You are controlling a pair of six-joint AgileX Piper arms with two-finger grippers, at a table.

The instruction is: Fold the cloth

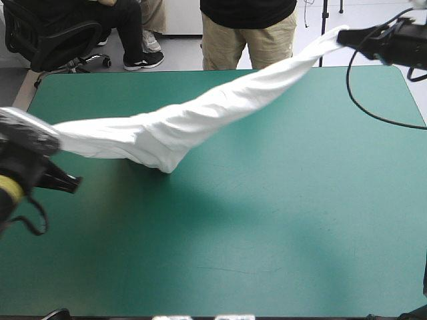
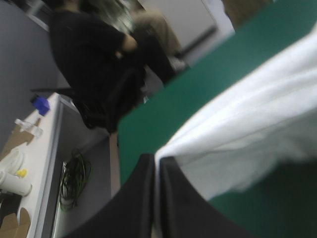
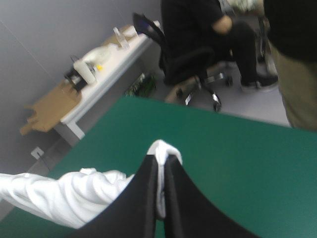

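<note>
At the left edge of the high view the left arm's wrist hides only the gripped end of what it carries. Its wrist view shows the left gripper (image 2: 157, 161) with its black fingers (image 2: 136, 198) pressed almost together and an edge of the white T-shirt (image 1: 180, 127) pinched between them. The cloth fans out ahead of them over the teal-green cover (image 1: 300, 220). From there the T-shirt runs as one twisted band across the middle of the frame toward the upper right. Left of centre it sags into a pointed fold that seems just to touch the cover, though its shadow makes that hard to judge. In the upper right corner the right gripper (image 1: 343, 37) is clamped narrowly on the other end, and a small white bunch pokes past its tips in its wrist view. Sleeves and collar cannot be told apart in the bunched cloth.
</note>
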